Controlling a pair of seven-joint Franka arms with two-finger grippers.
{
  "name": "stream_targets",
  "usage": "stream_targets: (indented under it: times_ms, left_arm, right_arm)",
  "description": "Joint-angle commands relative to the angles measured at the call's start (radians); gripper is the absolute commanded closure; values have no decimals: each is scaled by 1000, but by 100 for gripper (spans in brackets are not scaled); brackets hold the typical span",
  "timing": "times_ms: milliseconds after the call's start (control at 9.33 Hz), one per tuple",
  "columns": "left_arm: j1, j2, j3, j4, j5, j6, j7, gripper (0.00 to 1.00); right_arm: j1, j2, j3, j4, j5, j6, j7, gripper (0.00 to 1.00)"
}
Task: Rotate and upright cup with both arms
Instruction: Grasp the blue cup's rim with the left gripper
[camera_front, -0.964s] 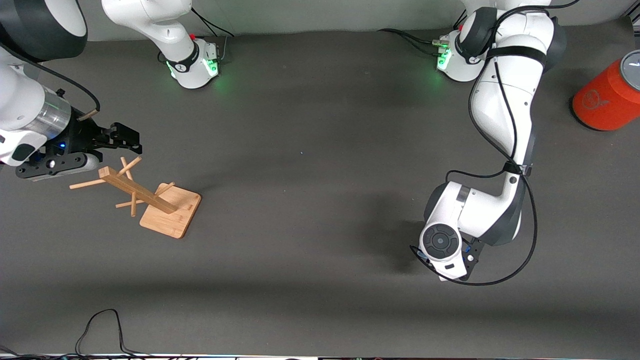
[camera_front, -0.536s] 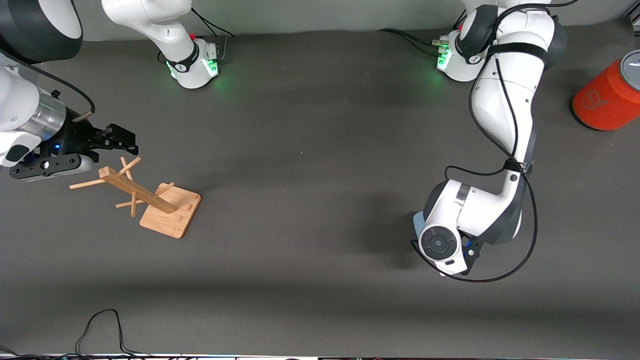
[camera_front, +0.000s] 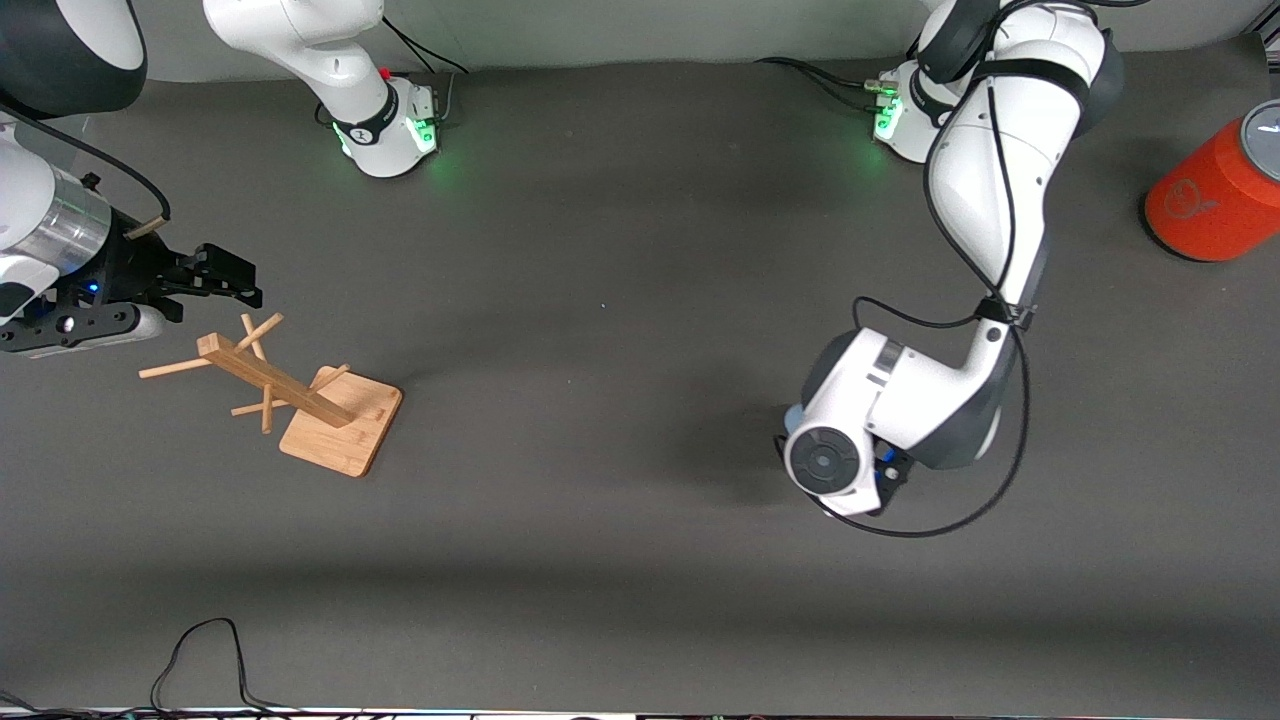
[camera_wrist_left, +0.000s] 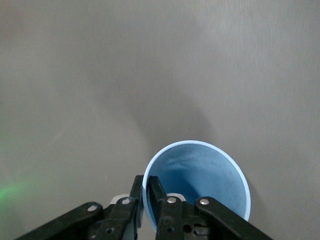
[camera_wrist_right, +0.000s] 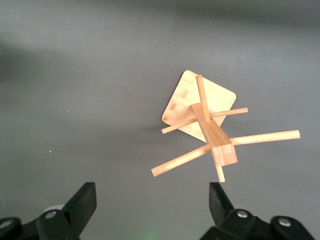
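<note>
Your left gripper (camera_wrist_left: 150, 200) has its jaws pinched on the rim of the cup (camera_wrist_left: 200, 180), held over the tabletop (camera_front: 620, 300). Your right gripper (camera_wrist_right: 152, 205) waits, jaws spread, above the wooden rack (camera_wrist_right: 210, 130). Handover and uprighting look undone.

A dark grey matte table surface (camera_front: 620, 300) fills the room's view — a pale wall strip (camera_front: 650, 30) edges it.

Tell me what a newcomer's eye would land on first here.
First, the left gripper, its jaws shut on the rim of the pale-blue cup, over the table toward the left arm's end. Next, the wooden mug tree toward the right arm's end, with the right gripper open above it. Last, the orange can at the table's edge.
</note>
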Motion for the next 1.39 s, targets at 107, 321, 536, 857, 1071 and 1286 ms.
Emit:
stream_targets:
  times_ms: [107,321,536,857,1071,1286]
  left_arm:
    - [-6,-25,-138,6,-5,-74,-128,100]
    - [-15,-46,-199,5,7,-74,-362,100]
    - [-79,-95,-194,5,65,-77,-594,100]
    - [-190,-93,-185,-11,226,-186,-931,100]
    - [-245,-88,-185,-12,277,-235,-1120,100]
    - [-299,-74,-183,-70,321,-226,-1210,100]
  right_arm:
    - [8,0,12,-5,-49,-18,-5,0]
    - [7,17,12,27,-48,-18,-5,0]
    - [4,15,10,51,-42,-18,-5,0]
    - [2,12,1,92,-40,-23,-3,0]
    - [-2,20,1,92,-40,-23,-1,0]
    - [-5,15,-2,91,-40,-23,-1,0]
